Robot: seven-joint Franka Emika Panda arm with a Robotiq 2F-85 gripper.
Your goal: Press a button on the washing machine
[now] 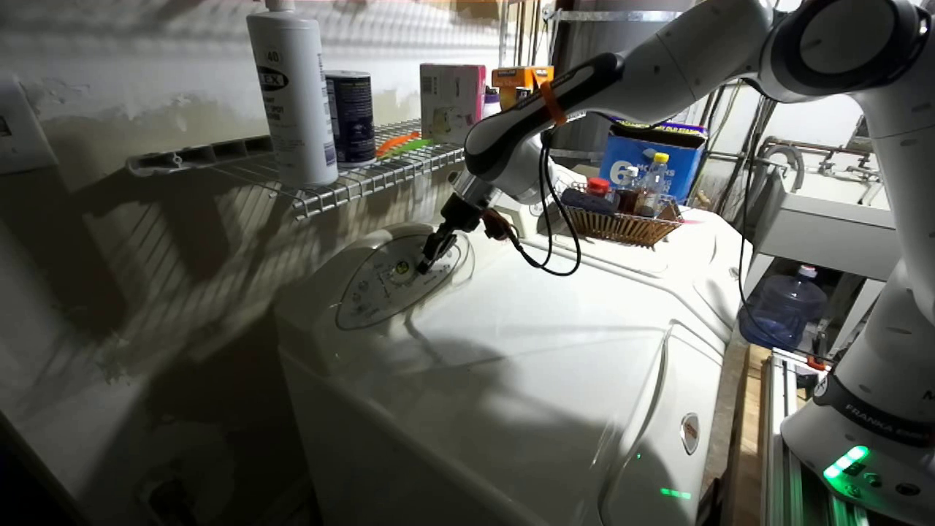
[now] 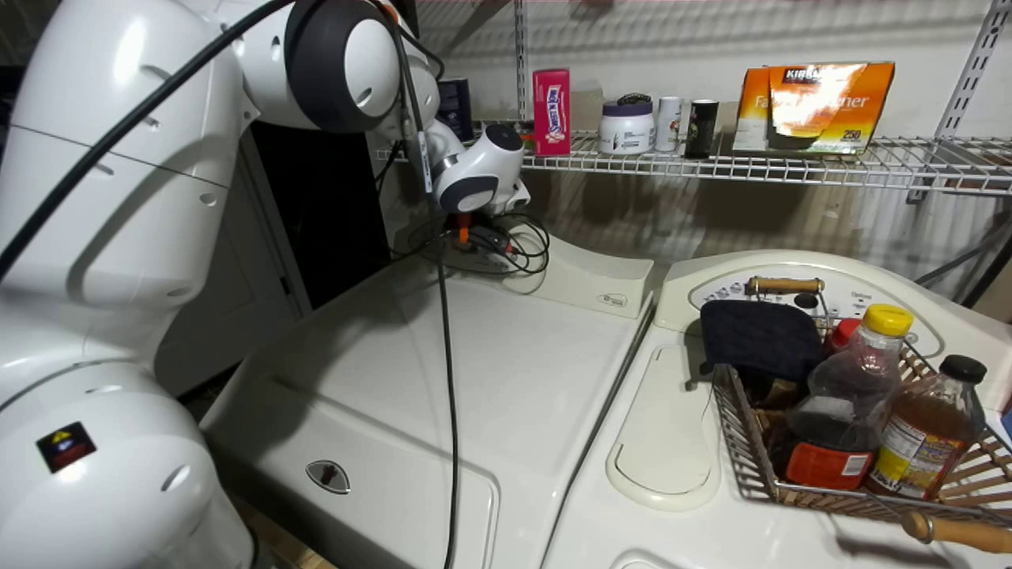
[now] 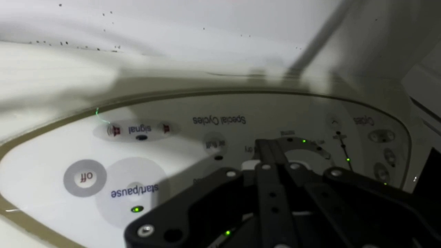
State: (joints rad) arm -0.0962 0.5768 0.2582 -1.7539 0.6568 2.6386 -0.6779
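The washing machine is a large glossy white appliance with a smooth top (image 1: 555, 314); its top also shows in an exterior view (image 2: 490, 340). Its oval control panel (image 1: 365, 292) fills much of the wrist view (image 3: 268, 106), upside down. There I see the off button (image 3: 85, 177), the start/pause button (image 3: 135, 191) with a green light, and the signal buttons (image 3: 137, 131). My gripper (image 3: 270, 151) is shut with nothing between its fingers. Its tips (image 1: 425, 266) are over the dial area; I cannot tell whether they touch. The arm and cables hide them in an exterior view.
A wire shelf (image 1: 394, 164) with a white bottle (image 1: 292, 98), can and boxes hangs above the panel. A second white appliance (image 2: 664, 427) stands alongside, bearing a basket (image 2: 743, 435) with bottles. A black cable (image 2: 447, 356) hangs across the top.
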